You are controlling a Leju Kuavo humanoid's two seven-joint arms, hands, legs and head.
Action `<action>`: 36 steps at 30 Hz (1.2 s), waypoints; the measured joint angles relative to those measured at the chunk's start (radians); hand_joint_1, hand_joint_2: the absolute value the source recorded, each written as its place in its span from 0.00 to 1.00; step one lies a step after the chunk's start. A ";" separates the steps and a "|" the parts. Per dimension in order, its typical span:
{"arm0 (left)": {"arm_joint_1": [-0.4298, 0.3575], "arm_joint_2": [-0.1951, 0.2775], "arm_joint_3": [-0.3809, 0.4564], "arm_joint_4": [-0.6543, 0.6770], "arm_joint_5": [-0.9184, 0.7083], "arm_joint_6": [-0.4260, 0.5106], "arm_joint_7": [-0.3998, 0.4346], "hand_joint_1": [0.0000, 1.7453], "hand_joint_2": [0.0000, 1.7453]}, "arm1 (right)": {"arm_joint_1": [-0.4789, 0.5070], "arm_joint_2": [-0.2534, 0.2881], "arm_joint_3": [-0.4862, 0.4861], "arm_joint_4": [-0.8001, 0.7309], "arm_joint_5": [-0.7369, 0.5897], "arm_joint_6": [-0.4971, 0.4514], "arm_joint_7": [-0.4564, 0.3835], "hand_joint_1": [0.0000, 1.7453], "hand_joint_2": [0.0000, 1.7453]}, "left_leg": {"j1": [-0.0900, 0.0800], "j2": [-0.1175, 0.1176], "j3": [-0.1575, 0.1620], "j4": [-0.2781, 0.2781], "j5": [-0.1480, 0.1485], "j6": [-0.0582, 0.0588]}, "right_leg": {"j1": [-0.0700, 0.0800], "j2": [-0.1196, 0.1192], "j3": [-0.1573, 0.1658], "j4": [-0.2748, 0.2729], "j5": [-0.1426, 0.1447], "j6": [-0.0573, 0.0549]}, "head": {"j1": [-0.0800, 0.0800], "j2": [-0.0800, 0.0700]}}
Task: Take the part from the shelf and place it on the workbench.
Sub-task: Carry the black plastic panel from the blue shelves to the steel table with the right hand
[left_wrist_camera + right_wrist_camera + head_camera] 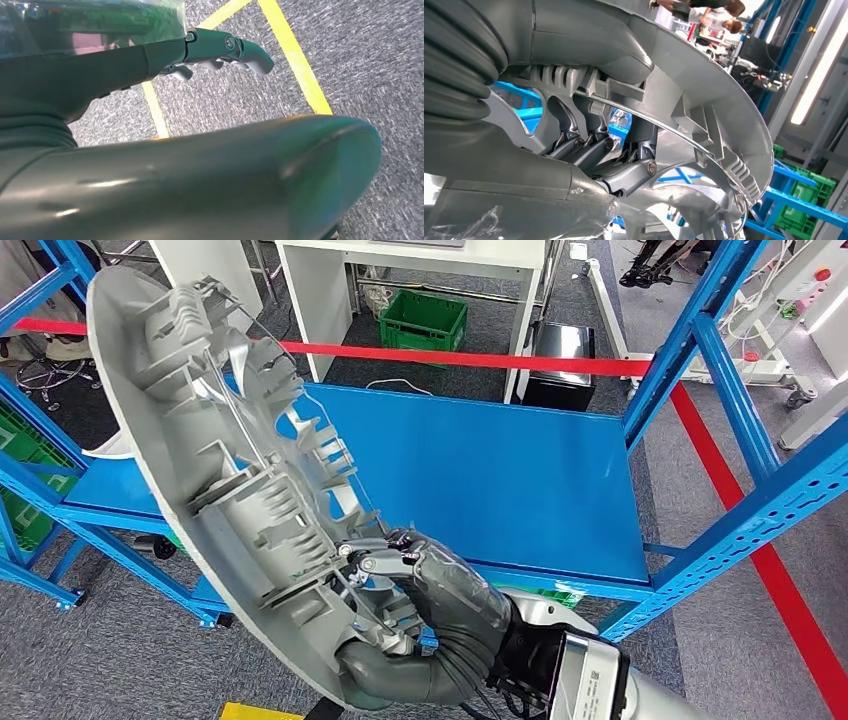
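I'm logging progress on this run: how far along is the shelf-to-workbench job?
Done: the part, a large grey ribbed disc, is off the blue shelf and lifted in front of it. In hand: the right hand grips the part by its inner ribs. The left hand holds nothing, over grey floor. Left: carrying the part to the workbench and setting it down.

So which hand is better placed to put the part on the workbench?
The right hand: it already grips the grey part above the blue shelf. The left hand hangs over the floor, holding nothing.
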 joint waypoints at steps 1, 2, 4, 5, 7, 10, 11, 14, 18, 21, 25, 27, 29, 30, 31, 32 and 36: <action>0.000 0.000 0.002 0.000 0.004 -0.001 -0.001 0.00 1.00 | 0.000 0.000 0.000 0.000 0.000 -0.001 0.000 1.00 1.00 | -0.001 0.000 0.000 0.001 0.000 0.001 | 0.000 0.000 0.000 -0.001 0.000 0.001 | 0.000 0.000; 0.001 0.000 0.006 0.000 0.009 -0.003 -0.002 0.00 1.00 | 0.000 0.000 0.000 0.000 -0.001 -0.003 0.000 1.00 1.00 | -0.001 0.000 0.000 0.002 -0.001 0.001 | -0.001 0.000 0.000 -0.001 0.001 0.001 | 0.000 0.000; 0.003 0.000 0.015 0.001 0.026 -0.009 -0.008 0.00 1.00 | 0.001 0.000 0.000 0.000 -0.001 -0.005 0.000 1.00 1.00 | -0.003 0.000 -0.001 0.004 -0.003 0.004 | -0.003 0.000 0.000 -0.003 0.001 0.003 | 0.000 0.000; 0.004 0.001 0.019 0.001 0.035 -0.013 -0.012 0.00 1.00 | 0.001 0.000 0.000 0.000 -0.001 -0.007 0.000 1.00 1.00 | -0.004 0.000 -0.001 0.004 -0.004 0.006 | -0.005 0.000 0.000 -0.003 0.001 0.005 | 0.000 0.000; 0.005 0.002 0.025 0.001 0.049 -0.017 -0.018 0.00 1.00 | 0.001 0.000 0.000 0.000 0.003 -0.013 0.002 1.00 1.00 | -0.007 0.000 -0.001 0.004 -0.001 0.011 | -0.007 0.000 0.001 -0.004 0.004 0.010 | -0.001 0.000; 0.005 0.002 0.038 0.001 0.058 -0.020 -0.022 0.00 1.00 | 0.001 -0.002 -0.001 -0.002 0.017 -0.029 0.008 1.00 1.00 | 0.001 0.004 0.003 -0.014 0.012 0.022 | -0.007 -0.001 -0.010 0.023 -0.022 0.019 | 0.002 0.000; 0.005 0.002 0.041 0.001 0.061 -0.022 -0.023 0.00 1.00 | 0.002 -0.003 -0.001 -0.003 0.024 -0.035 0.009 1.00 1.00 | 0.003 0.005 0.003 -0.020 0.016 0.025 | -0.007 -0.002 -0.028 0.064 -0.051 0.022 | 0.004 0.000; 0.007 0.002 0.043 0.001 0.067 -0.024 -0.021 0.00 1.00 | 0.005 -0.008 0.000 -0.004 0.039 -0.051 0.014 1.00 1.00 | 0.004 0.007 -0.002 -0.020 0.019 0.026 | -0.010 -0.003 -0.103 0.240 -0.134 0.026 | 0.011 0.000; 0.007 0.001 0.044 0.001 0.068 -0.024 -0.019 0.00 1.00 | 0.008 -0.015 0.000 -0.004 0.044 -0.057 0.018 1.00 1.00 | 0.005 0.007 -0.007 -0.012 0.021 0.019 | -0.011 -0.004 -0.045 0.137 -0.050 0.022 | 0.014 0.000; 0.006 0.001 0.044 0.001 0.069 -0.024 -0.018 0.00 1.00 | 0.008 -0.016 -0.001 -0.004 0.045 -0.057 0.018 1.00 1.00 | 0.004 0.006 -0.012 -0.009 0.028 -0.001 | -0.004 -0.002 0.019 0.006 -0.011 0.006 | 0.015 0.000; 0.006 -0.001 0.044 0.001 0.069 -0.025 -0.017 0.00 1.00 | 0.008 -0.017 -0.001 -0.004 0.046 -0.059 0.018 1.00 1.00 | 0.008 0.006 -0.022 -0.003 0.022 -0.028 | -0.002 -0.003 0.007 -0.001 0.005 -0.027 | 0.012 0.000; 0.007 -0.001 0.044 0.001 0.069 -0.025 -0.016 0.00 1.00 | 0.007 -0.016 -0.001 -0.004 0.046 -0.059 0.018 1.00 1.00 | 0.010 0.006 -0.051 0.075 -0.047 -0.037 | -0.004 -0.006 -0.003 -0.005 0.018 -0.041 | 0.006 0.000; 0.007 0.000 0.044 0.001 0.069 -0.024 -0.016 0.00 1.00 | 0.008 -0.016 0.000 -0.003 0.046 -0.060 0.018 1.00 1.00 | 0.010 0.006 -0.091 0.207 -0.126 -0.042 | -0.002 -0.007 -0.017 -0.003 0.028 -0.047 | 0.000 0.000; 0.007 0.000 0.044 0.001 0.070 -0.024 -0.016 0.00 1.00 | 0.009 -0.016 0.000 -0.003 0.046 -0.060 0.018 1.00 1.00 | 0.009 0.006 -0.098 0.254 -0.145 -0.043 | 0.000 -0.007 -0.026 -0.002 0.034 -0.047 | -0.002 0.000; 0.007 0.000 0.044 0.001 0.070 -0.023 -0.015 0.00 1.00 | 0.010 -0.016 0.000 -0.002 0.046 -0.060 0.018 1.00 1.00 | 0.009 0.006 -0.088 0.263 -0.144 -0.042 | 0.002 -0.007 -0.034 -0.001 0.039 -0.047 | -0.003 0.000; 0.007 0.000 0.044 0.001 0.071 -0.023 -0.015 0.00 1.00 | 0.011 -0.016 0.000 -0.002 0.046 -0.060 0.018 1.00 1.00 | 0.009 0.006 -0.061 0.237 -0.128 -0.039 | 0.003 -0.006 -0.041 0.001 0.044 -0.046 | -0.005 0.000; 0.003 0.001 0.044 0.001 0.071 -0.021 -0.013 0.00 1.00 | 0.012 -0.016 -0.001 -0.002 0.046 -0.060 0.018 1.00 1.00 | 0.001 0.005 0.095 -0.004 -0.066 -0.017 | 0.006 -0.005 -0.060 0.007 0.062 -0.032 | -0.010 0.000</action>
